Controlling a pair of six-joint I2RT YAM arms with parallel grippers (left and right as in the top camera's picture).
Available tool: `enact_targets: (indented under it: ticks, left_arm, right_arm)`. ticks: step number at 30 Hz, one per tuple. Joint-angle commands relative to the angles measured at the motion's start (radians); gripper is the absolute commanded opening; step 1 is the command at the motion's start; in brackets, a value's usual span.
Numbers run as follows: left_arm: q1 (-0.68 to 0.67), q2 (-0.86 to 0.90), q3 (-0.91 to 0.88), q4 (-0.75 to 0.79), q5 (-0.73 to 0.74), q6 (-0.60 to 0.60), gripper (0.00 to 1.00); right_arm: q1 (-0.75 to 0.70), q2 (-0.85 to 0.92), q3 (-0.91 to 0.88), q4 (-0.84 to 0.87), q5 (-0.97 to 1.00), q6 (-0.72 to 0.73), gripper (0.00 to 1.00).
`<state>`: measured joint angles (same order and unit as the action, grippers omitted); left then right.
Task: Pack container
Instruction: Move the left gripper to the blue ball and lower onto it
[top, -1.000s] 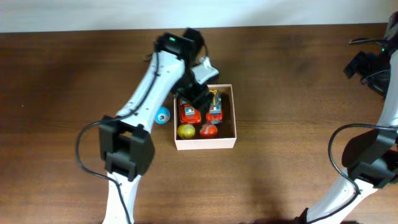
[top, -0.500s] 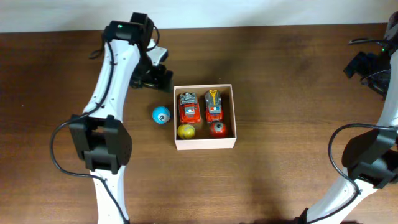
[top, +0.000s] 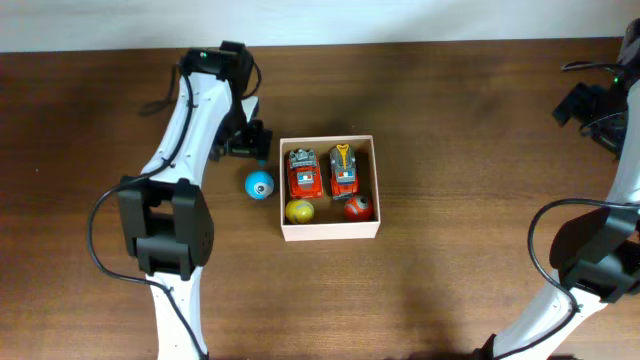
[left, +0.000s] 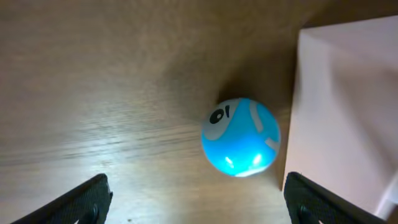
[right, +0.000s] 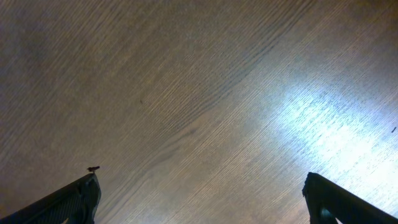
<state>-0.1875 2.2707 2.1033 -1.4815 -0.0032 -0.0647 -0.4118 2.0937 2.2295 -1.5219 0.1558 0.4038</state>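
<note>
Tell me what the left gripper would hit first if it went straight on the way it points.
Probably the blue ball: it lies ahead of the open left gripper, slightly right of centre between the fingers, close beside the container wall. Depth is unclear.

The container (top: 330, 232) is a square, shallow, pale cream box with thin walls, sitting flat and open-topped on the wooden table (top: 450, 150). Inside, two red toy cars (top: 303, 173) lie side by side along the far half, with a yellow ball (top: 299, 211) and a red ball (top: 357, 208) in front of them. A blue ball (top: 259, 185) with white and black markings rests on the table just outside the box's left wall.
</note>
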Motion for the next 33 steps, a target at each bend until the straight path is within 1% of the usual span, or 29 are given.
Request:
enact_targets:
  ticks: [1,6,16,21,26,27,31,33]
  left_arm:
    - [0.0,0.007,-0.068,0.022,0.038,-0.053,0.9]
    - [0.0,0.007,-0.105,0.046,0.067,-0.064,0.91]
    - [0.0,0.007,-0.136,0.043,0.067,-0.103,0.9]
    - [0.0,0.007,-0.195,0.08,0.068,-0.103,0.91]
    - [0.0,0.007,-0.206,0.097,0.068,-0.103,0.89]
    - [0.0,0.007,-0.206,0.102,0.068,-0.103,0.84]
    - [0.0,0.007,-0.206,0.114,0.068,-0.103,0.72]
    - [0.0,0.007,-0.206,0.124,0.076,-0.103,0.71]
  right_arm:
    - [-0.001,-0.028,0.019,-0.001,0.002,-0.004,0.99]
    - [-0.001,-0.028,0.019,-0.001,0.002,-0.004,0.99]
    - [-0.001,-0.028,0.019,-0.001,0.002,-0.004,0.99]
    - [-0.001,-0.028,0.019,-0.001,0.002,-0.003,0.99]
    - [-0.001,-0.028,0.019,-0.001,0.002,-0.004,0.99]
    - [-0.001,-0.028,0.019,-0.001,0.002,-0.004,0.99]
    - [-0.001,-0.028,0.019,-0.001,0.002,-0.004,0.99]
    - [-0.001,-0.028,0.019,-0.001,0.002,-0.004,0.99]
